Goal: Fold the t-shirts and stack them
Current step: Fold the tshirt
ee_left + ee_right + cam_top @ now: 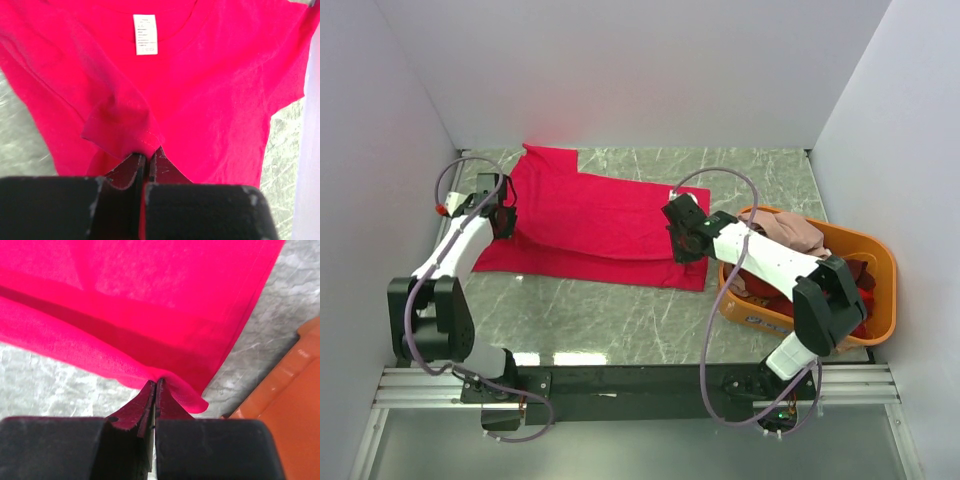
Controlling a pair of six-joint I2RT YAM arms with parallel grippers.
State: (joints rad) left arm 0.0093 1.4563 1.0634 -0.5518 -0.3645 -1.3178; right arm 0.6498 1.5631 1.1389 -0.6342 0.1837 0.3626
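Slippage risk: bright crimson-pink cloth t-shirt (605, 215), lying mid-frame, is clamped at either side by left gripper (147, 156) and right gripper (155, 385), both shut on cloth; uneven pulling could skew the fold.

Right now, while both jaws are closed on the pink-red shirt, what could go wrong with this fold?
1. The left jaws pinch only a small bunched hem of the crimson-pink t-shirt. A firm pull may slip it free.
2. The right jaws hold a thin edge fold close to the orange basket. A swing that way could bump it or drag cloth against it.
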